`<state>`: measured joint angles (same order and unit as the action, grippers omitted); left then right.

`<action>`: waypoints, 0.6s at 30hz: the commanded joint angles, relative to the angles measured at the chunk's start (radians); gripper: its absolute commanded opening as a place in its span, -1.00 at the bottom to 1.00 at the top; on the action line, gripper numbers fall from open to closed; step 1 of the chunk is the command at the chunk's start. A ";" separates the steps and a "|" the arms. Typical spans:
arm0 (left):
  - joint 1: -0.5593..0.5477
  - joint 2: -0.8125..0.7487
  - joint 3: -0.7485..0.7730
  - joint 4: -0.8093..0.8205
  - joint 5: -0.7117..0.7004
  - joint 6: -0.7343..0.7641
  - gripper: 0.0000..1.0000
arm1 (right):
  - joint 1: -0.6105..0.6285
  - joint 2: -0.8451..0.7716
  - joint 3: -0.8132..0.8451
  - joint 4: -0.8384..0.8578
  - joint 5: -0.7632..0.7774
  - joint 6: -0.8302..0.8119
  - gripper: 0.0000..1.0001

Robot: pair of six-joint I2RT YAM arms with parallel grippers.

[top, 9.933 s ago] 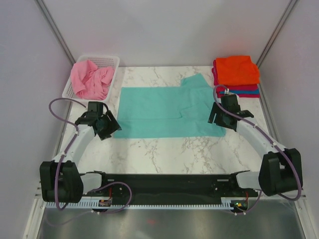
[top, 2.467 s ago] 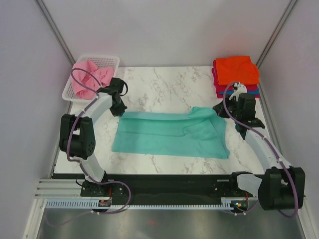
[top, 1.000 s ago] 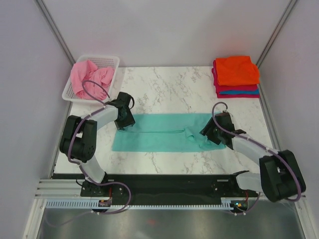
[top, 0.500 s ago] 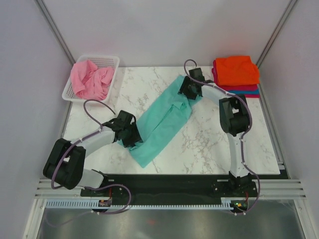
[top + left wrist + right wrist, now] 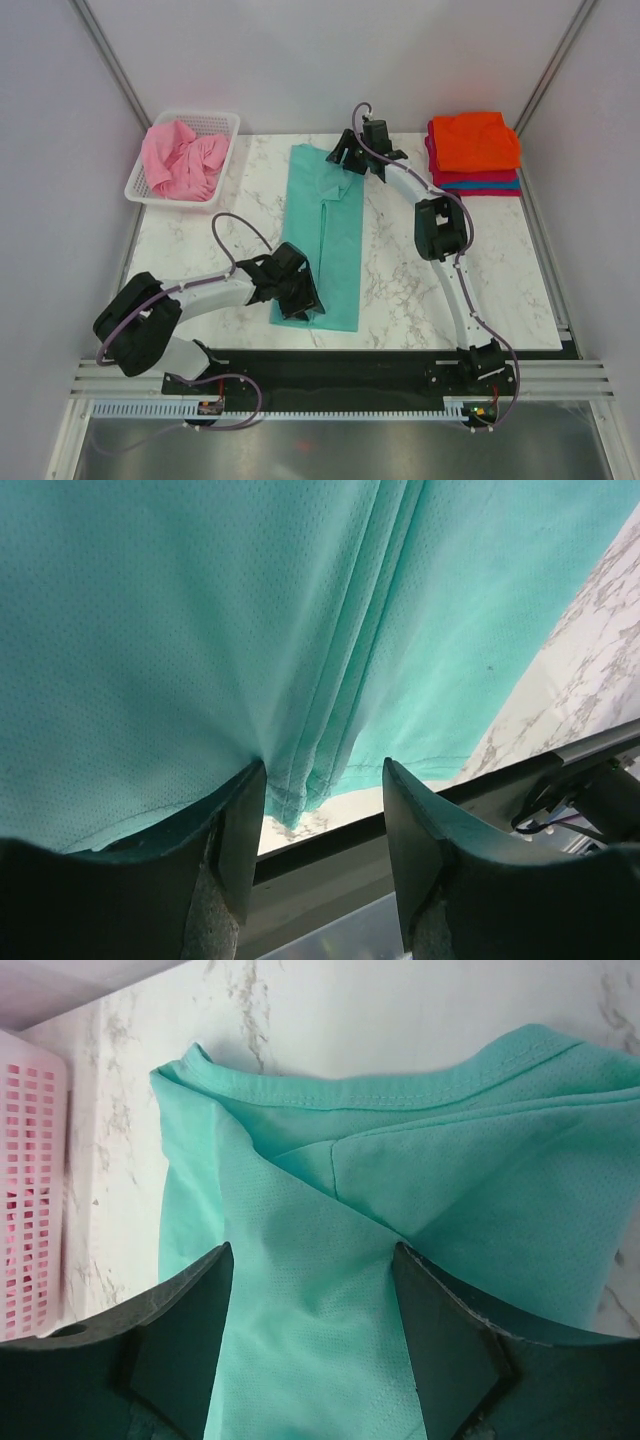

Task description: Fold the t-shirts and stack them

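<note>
A teal shirt (image 5: 325, 235) lay flat on the marble surface (image 5: 450, 250), folded into a long strip that ran from the near edge to the far side. The left arm (image 5: 210, 290) reached low across to the strip's near end. Its jaws stood a little apart, and the shirt's hem hung in folds between the two fingers (image 5: 240, 830), bunched up against one of them. The right arm (image 5: 400, 180) stretched all the way out to the far end, where the collar was. Its jaws were wide apart, with smooth teal cloth lying in the gap between the fingers (image 5: 450, 1350) (nothing looked squeezed there). A pink shirt (image 5: 180, 160) sat crumpled in a white basket (image 5: 225, 120) at the far left corner. At the far right corner was a neat pile, well apart from the teal shirt. An orange shirt (image 5: 475, 140) was on top, then a crimson shirt (image 5: 480, 176), and a blue shirt (image 5: 505, 185) peeked out lower down.
</note>
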<state>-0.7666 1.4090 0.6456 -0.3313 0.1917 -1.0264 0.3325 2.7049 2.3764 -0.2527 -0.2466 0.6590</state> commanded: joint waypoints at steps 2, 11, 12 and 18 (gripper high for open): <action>-0.042 0.033 0.072 -0.005 0.043 -0.073 0.16 | -0.004 0.079 0.000 0.056 -0.040 -0.056 0.50; -0.122 -0.175 0.293 -0.264 -0.162 -0.005 0.22 | -0.003 -0.154 -0.063 0.141 -0.181 -0.183 0.85; -0.122 -0.200 0.327 -0.296 -0.188 0.029 0.22 | -0.003 -0.239 -0.094 0.142 -0.172 -0.200 0.87; -0.071 -0.366 0.309 -0.462 -0.405 0.071 0.33 | -0.003 -0.639 -0.428 0.071 0.034 -0.245 0.96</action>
<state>-0.8749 1.0992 0.9752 -0.6407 -0.0570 -1.0077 0.3283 2.3604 2.0499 -0.1818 -0.3302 0.4656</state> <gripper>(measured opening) 0.664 0.979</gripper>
